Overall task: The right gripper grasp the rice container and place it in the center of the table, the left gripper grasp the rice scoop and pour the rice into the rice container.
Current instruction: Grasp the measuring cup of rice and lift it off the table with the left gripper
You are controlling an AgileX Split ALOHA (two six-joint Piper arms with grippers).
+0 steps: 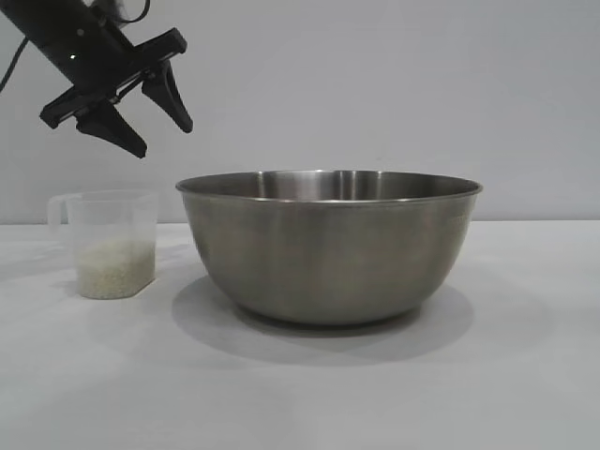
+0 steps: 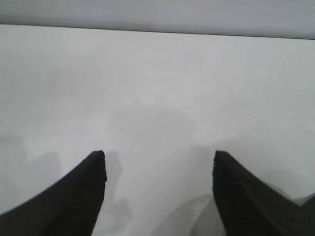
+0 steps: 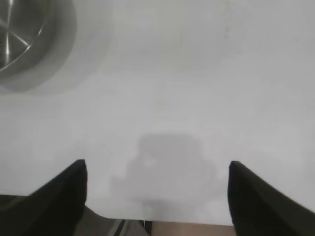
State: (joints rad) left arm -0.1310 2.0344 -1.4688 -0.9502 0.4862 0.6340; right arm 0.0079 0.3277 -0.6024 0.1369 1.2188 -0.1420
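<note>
Nearest to us stands the wide, round, brushed stainless-steel rice container [image 1: 328, 248] with its rolled rim, resting upright on the plain white table [image 1: 525, 375] at about the middle of the exterior view, so we judge the placing step done. Just beside it, apart and not touching, sits the small translucent plastic rice scoop [image 1: 108, 244], upright, its side handle turned away from the bowl, with a low pale layer of white rice [image 1: 115, 267] in its bottom.

We see the left claw [image 1: 155, 127] hanging above the scoop, black tapered fingers spread apart and empty, tilted downward. The right claw [image 3: 157, 196] shows only in its own wrist view, fingers wide apart and holding nothing, over bare table with the bowl's rim off at a corner, well apart.

We expect the scoop to be light, thin-walled and a little slick (it may flex or tip if squeezed hard). The handle, or the wall near the rim, looks the best hold, keeping it level until it is over the bowl. Loose grains will spill at any early tilt.
</note>
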